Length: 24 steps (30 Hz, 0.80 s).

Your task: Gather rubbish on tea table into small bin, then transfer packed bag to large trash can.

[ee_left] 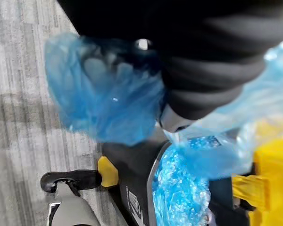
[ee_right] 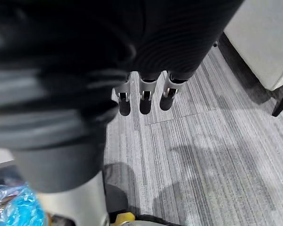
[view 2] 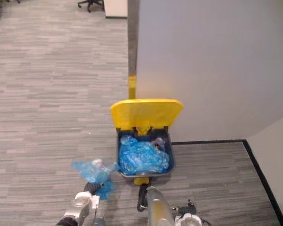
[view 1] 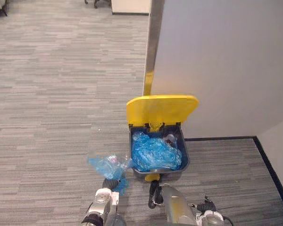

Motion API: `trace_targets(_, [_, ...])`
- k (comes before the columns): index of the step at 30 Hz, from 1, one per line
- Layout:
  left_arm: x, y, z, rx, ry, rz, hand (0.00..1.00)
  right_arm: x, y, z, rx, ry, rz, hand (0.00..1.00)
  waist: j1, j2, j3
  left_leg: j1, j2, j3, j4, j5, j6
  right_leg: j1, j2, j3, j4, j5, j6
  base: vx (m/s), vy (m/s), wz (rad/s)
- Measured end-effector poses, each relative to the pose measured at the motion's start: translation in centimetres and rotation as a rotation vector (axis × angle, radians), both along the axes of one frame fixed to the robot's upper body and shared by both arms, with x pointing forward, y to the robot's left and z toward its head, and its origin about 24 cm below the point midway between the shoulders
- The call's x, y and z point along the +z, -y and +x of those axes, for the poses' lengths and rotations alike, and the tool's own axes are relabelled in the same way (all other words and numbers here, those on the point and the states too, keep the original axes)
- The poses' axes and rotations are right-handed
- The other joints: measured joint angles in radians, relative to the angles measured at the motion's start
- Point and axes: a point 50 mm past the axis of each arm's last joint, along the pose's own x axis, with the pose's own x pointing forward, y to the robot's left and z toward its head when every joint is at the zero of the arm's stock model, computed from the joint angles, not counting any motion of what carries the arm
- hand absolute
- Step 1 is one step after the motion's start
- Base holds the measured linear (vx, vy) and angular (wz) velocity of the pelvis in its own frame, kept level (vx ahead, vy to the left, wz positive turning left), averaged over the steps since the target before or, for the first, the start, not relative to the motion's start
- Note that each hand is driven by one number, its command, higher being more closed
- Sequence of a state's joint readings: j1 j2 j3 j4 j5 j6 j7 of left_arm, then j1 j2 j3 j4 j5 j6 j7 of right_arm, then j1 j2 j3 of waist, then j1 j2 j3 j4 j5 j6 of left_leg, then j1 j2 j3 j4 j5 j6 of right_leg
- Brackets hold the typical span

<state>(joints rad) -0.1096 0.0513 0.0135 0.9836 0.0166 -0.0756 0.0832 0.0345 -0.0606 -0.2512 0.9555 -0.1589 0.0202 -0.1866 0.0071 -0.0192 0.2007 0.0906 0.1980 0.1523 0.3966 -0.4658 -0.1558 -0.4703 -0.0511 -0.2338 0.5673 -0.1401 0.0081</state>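
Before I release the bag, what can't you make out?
- Contents of the blue bag: hidden by its crumpled plastic, eye and left wrist views.
- Fill level of the large trash can: blue plastic covers the inside, eye views.
- Hold of the left hand on the bag: wrapped in plastic; its dark cover blocks the left wrist view.

We look down on a grey striped carpet floor [view 1: 52, 94]. A dark trash can [view 1: 185, 161] stands on it at the foot of the white wall [view 1: 226, 66], its yellow lid [view 1: 161, 109] raised and blue plastic [view 1: 155, 153] filling it. At the floor's far edge stands a wheeled chair base [view 2: 90, 4].
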Motion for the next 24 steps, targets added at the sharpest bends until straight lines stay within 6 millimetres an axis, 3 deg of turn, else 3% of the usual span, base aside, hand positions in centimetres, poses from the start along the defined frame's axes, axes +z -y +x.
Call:
trace_targets(6, [0.5,0.3,0.6,-0.008,0.039,-0.005,1.00,0.6,0.1,1.6,0.100,0.024,-0.056,0.00,-0.001,0.004,-0.040,-0.045,0.019,-0.026,-0.051,0.072,-0.023,0.004,-0.015,-0.060,-0.057,0.011,-0.014,0.09,-0.016,0.29])
trace_targets(9, [0.9,0.2,1.1,-0.037,0.059,0.013,1.00,1.9,-2.1,4.9,0.223,0.130,-0.039,0.00,0.003,0.000,-0.049,-0.084,0.028,-0.036,-0.068,0.106,-0.040,0.002,-0.021,-0.090,-0.094,0.028,-0.036,-0.01,-0.047,0.36])
trace_targets(10, [1.0,0.2,1.3,-0.048,0.065,0.018,1.00,2.9,-3.7,6.9,0.284,0.197,-0.024,0.00,0.007,0.001,-0.049,-0.105,0.032,-0.051,-0.070,0.120,-0.042,0.000,-0.020,-0.102,-0.115,0.042,-0.038,-0.06,-0.086,0.33])
trace_targets(11, [1.3,0.1,1.7,-0.056,0.083,0.025,1.00,4.1,-5.1,8.9,0.341,0.275,-0.012,0.00,0.013,0.008,-0.048,-0.138,0.044,-0.061,-0.059,0.124,-0.040,-0.006,-0.016,-0.119,-0.138,0.060,-0.016,-0.08,-0.105,0.34])
trace_targets(12, [1.5,0.2,1.9,-0.062,0.092,0.027,1.00,4.6,-5.5,9.5,0.357,0.304,-0.013,0.00,0.018,0.011,-0.048,-0.153,0.050,-0.065,-0.054,0.124,-0.040,-0.009,-0.014,-0.127,-0.146,0.067,-0.007,-0.10,-0.100,0.42])
trace_targets(14, [2.5,0.4,3.3,-0.085,0.149,0.032,1.00,7.4,-6.4,12.9,0.398,0.442,-0.026,0.00,0.049,0.013,-0.046,-0.222,0.067,-0.083,-0.042,0.123,-0.038,-0.037,-0.006,-0.164,-0.173,0.089,0.015,-0.12,-0.126,0.41])
trace_targets(19, [3.8,-0.3,4.3,-0.076,0.224,0.051,1.00,12.4,-6.8,18.1,0.436,0.623,-0.080,0.00,0.058,0.008,-0.027,-0.267,0.072,-0.124,-0.064,0.138,-0.012,-0.058,0.039,-0.118,-0.233,0.083,0.021,-0.15,-0.154,0.19])
trace_targets(24, [6.2,0.2,6.4,-0.099,0.360,0.035,1.00,19.3,-6.0,23.1,0.429,0.820,-0.155,0.00,0.061,-0.004,0.003,-0.313,0.081,-0.137,-0.071,0.153,-0.006,-0.084,0.072,-0.111,-0.294,0.086,0.018,-0.11,-0.096,-0.10])
